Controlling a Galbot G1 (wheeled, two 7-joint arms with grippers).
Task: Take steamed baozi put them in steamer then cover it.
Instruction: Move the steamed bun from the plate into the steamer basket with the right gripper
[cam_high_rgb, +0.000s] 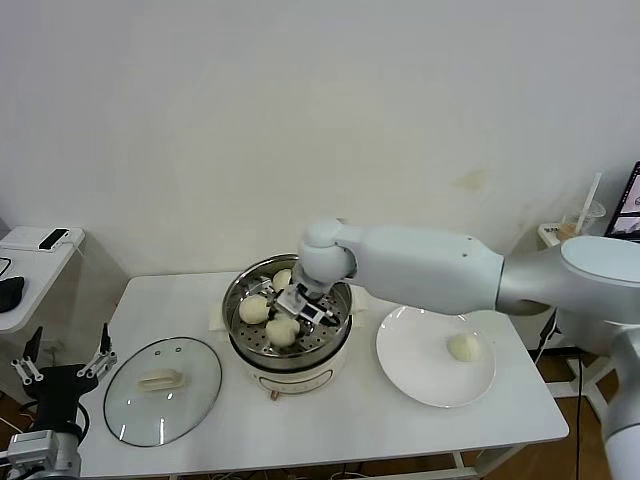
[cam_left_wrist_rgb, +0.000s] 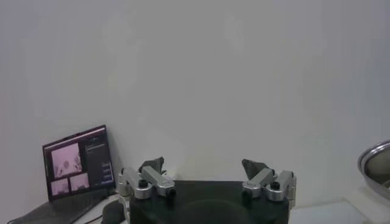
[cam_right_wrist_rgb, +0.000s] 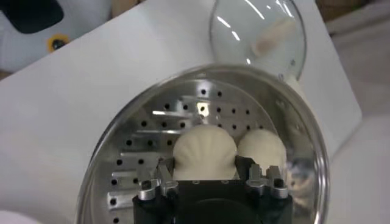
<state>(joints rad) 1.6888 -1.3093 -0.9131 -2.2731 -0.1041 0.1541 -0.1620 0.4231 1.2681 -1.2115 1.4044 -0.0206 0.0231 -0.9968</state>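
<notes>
The right gripper (cam_high_rgb: 303, 303) hangs inside the steamer (cam_high_rgb: 244, 288), its fingers (cam_right_wrist_rgb: 159, 176) clamped on one baozi (cam_right_wrist_rgb: 205, 152) that sits between them, low over the perforated floor; in the head view that held baozi shows plainly, just in front of the gripper toward the robot; just beside it, touching or nearly so, lies a second baozi (cam_right_wrist_rgb: 262, 148); in the head view another bun lies just to the gripper's left, and a further one (cam_high_rgb: 283, 278) lies just behind it near the far rim; which of these matches the neighbour seen from the wrist I cannot tell; the steamer rests on its white cooker base (cam_high_rgb: 300, 380).

Out to the right of the gripper, near the cooker, the white plate (cam_high_rgb: 420, 375) carries one last baozi (cam_high_rgb: 464, 347), well apart from the fingers; out to the gripper's left and nearer the robot, the cover (cam_high_rgb: 163, 389) lies flat on the white table (cam_high_rgb: 340, 430) with its cream handle up, clear of the steamer.

Farthest from the work, the left gripper (cam_high_rgb: 63, 362) is parked off the table's left edge, its fingers (cam_left_wrist_rgb: 152, 176) spread wide apart and holding nothing; past it a small side table (cam_high_rgb: 25, 262) bears a dark device (cam_high_rgb: 53, 239).
</notes>
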